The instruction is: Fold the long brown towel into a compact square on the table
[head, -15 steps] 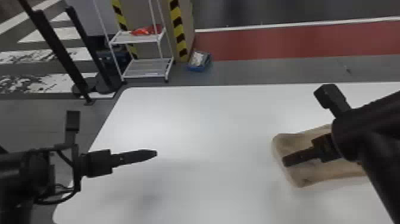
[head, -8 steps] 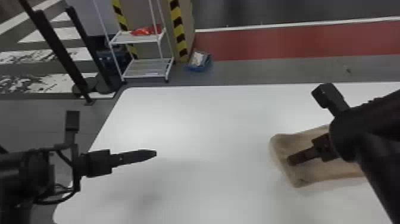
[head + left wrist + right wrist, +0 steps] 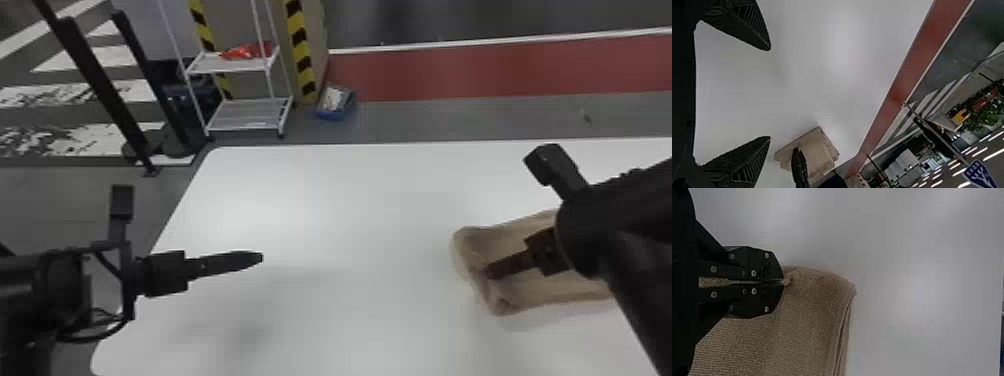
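One towel (layered) | one table | left gripper: jaws wide | right gripper: jaws pinching towel

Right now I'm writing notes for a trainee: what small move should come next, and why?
Probably a slight lift of the right gripper, to see whether the fold follows: its fingers look shut on a pinch of towel near one end, and the towel looks longer than wide, not yet square.
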Robot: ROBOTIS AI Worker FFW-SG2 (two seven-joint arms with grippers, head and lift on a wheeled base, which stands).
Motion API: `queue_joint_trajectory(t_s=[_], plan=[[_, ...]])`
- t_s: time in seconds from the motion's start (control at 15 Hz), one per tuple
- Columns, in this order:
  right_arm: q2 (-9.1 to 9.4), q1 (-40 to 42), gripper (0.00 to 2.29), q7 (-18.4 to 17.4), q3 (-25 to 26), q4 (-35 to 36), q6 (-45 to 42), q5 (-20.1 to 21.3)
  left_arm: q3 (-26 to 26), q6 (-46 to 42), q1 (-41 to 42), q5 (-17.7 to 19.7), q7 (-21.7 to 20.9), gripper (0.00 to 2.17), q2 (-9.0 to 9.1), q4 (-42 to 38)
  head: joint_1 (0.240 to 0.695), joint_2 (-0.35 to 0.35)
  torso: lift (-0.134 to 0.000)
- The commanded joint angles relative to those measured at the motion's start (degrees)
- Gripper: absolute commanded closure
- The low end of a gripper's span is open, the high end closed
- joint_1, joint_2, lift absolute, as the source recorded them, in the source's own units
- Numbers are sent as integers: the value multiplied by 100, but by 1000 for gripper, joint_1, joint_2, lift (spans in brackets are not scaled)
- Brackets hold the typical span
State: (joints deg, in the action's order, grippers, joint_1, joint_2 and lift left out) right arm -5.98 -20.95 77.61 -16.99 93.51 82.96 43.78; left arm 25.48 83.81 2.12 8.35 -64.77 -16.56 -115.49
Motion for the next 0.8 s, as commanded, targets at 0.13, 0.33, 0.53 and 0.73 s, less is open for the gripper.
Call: queue_joint_trajectory(t_s=[0.13, 0.33, 0.53, 0.73], plan=[[124, 162, 1420, -378, 399, 484, -2, -740, 1, -17, 7, 0, 0, 80, -14, 17, 695, 196, -124], [449, 337, 1420, -976, 390, 607, -266, -1223, -8, -70, 16, 18, 0, 80, -5, 17, 695, 217, -124], [603, 416, 1420, -1688, 319, 598, -1022, -1663, -8, -70, 34, 26, 0, 80, -5, 17, 695, 250, -124], [603, 460, 1420, -2321, 214, 290, -2024, -1812, -8, -70, 51, 44, 0, 80, -5, 17, 695, 273, -124]])
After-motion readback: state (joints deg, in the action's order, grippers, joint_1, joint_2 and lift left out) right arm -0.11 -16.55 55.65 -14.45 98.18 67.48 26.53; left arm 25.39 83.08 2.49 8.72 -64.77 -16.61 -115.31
